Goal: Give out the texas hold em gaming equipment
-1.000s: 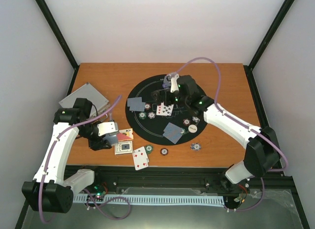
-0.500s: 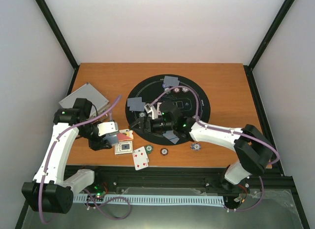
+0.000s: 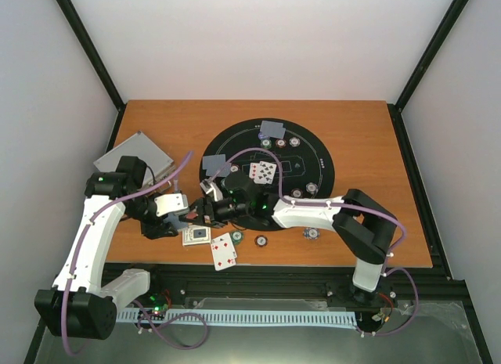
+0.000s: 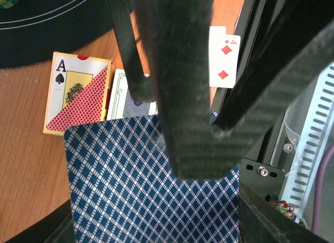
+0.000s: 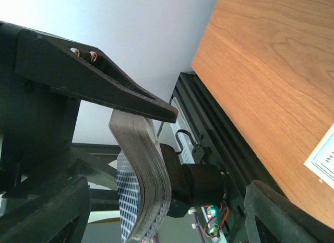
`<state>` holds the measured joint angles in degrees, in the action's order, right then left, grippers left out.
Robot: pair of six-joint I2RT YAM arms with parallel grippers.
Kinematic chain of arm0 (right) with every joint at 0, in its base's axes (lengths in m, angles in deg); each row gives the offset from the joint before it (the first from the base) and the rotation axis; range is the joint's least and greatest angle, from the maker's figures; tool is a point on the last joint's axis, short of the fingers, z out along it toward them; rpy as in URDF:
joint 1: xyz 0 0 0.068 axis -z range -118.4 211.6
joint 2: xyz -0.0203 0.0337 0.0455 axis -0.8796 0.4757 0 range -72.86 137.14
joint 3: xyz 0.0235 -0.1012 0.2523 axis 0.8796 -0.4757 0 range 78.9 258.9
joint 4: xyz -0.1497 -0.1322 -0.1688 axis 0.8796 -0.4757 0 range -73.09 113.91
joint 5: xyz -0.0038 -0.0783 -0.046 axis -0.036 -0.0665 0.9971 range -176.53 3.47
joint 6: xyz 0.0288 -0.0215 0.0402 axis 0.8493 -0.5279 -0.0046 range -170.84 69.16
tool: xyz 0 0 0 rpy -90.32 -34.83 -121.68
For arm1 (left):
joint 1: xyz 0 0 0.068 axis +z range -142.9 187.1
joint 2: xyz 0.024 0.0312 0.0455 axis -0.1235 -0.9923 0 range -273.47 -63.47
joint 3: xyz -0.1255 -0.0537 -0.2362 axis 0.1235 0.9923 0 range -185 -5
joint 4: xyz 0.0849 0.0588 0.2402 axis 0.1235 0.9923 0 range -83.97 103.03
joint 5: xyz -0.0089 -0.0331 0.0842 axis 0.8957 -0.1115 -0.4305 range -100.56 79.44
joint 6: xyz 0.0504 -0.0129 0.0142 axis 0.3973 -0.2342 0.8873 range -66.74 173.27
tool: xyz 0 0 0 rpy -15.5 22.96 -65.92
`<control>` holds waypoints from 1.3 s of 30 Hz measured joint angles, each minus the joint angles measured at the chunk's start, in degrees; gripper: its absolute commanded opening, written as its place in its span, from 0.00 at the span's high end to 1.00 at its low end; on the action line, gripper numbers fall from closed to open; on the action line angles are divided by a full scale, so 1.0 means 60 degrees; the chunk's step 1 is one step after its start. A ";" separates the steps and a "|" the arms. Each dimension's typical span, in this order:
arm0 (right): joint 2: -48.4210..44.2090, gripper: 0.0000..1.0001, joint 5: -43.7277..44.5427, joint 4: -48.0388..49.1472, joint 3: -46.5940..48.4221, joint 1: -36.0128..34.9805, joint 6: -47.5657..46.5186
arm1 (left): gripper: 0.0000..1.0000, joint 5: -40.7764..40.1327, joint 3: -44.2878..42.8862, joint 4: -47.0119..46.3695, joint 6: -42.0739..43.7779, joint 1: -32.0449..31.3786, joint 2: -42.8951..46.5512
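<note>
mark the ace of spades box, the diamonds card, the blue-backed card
ace of spades box (image 4: 78, 94), left wrist view, front face
diamonds card (image 4: 224, 57), left wrist view, white face
blue-backed card (image 4: 120, 180), left wrist view, patterned back

Bare table (image 3: 368, 145) free at back and right, right arm (image 3: 313, 214) stretched across the mat (image 3: 317, 156) front edge, barring it, right gripper (image 3: 202, 213) crowded against left gripper (image 3: 184, 215) and its deck (image 5: 148, 185), perhaps touching, case (image 3: 133, 156) behind left, loose cards (image 3: 223, 251) and chips (image 3: 260, 241) along near edge

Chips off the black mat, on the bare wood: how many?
3, along the front edge: green chip leftmost, brown chip beside it, blue-white chip to the right. The right arm may hide others.
</note>
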<state>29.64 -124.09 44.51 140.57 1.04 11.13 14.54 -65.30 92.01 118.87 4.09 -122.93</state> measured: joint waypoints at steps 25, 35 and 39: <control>0.2167 0.42 -0.0776 0.2408 0.0914 -0.0157 0.1461 | 0.99 -0.0219 0.0004 -0.0055 0.0000 0.0000 -0.0011; 0.1759 0.52 -0.1126 0.2499 0.0364 0.0317 0.1122 | 0.99 -0.0357 0.0004 -0.0273 -0.0007 0.0000 -0.0055; 0.1548 0.58 -0.1089 0.2073 0.0368 0.0350 0.0900 | 0.99 -0.0372 0.0004 -0.0273 -0.0007 0.0000 -0.0055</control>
<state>38.93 -130.63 56.94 142.77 3.14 16.53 12.31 -65.27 90.37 118.83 4.09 -123.26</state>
